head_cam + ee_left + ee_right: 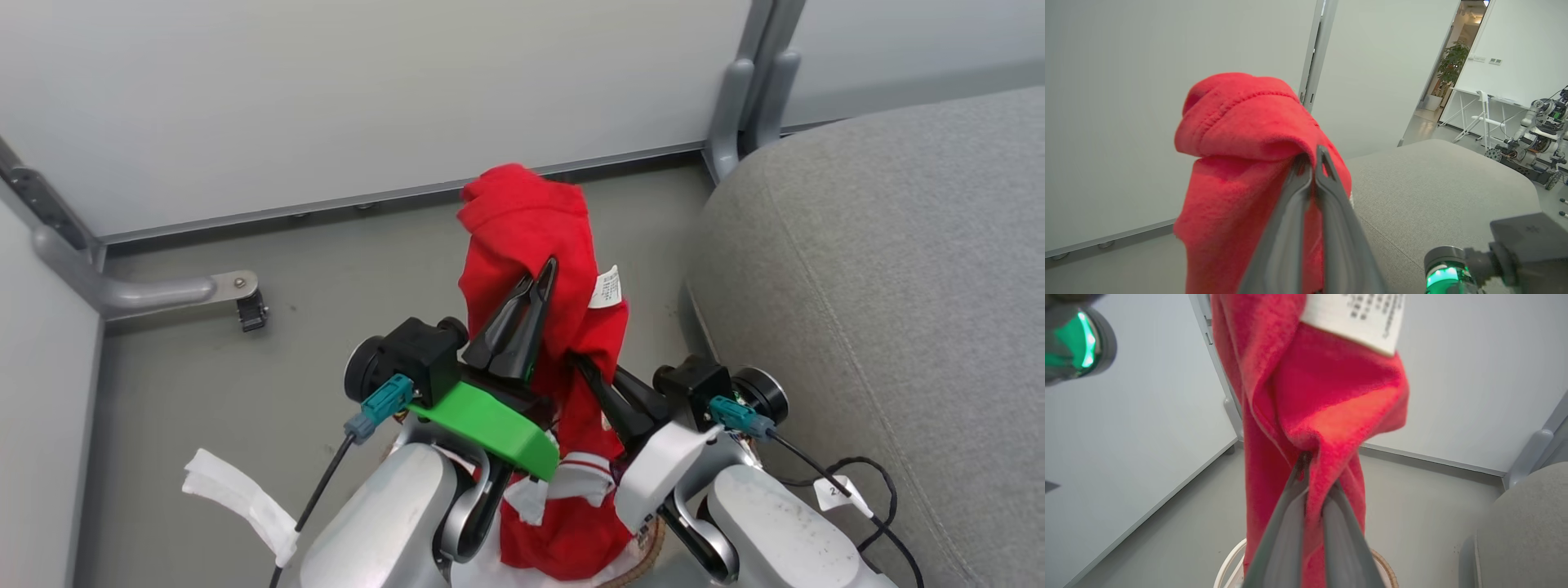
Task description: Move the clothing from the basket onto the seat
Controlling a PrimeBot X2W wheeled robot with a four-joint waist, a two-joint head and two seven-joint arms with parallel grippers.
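The clothing (531, 229) is a red garment lifted above the floor, with white trim low down and a white care label (606, 287). My left gripper (543, 273) is shut on its upper fold, and the left wrist view shows the cloth (1241, 155) draped over those tips (1311, 157). Lower on the same hanging cloth (1323, 396), my right gripper (1308, 473) is shut on a fold; its tips (581, 363) are buried in the fabric. A piece of the basket's brown rim (1385, 566) shows under the garment. The grey seat (898, 286) lies to the right.
Pale wall panels close off the back and left. A metal bracket with a small dark caster (245, 306) juts from the left wall, and a grey post (747, 106) stands at the seat's far corner. Another robot (1535, 139) stands far off beyond the seat.
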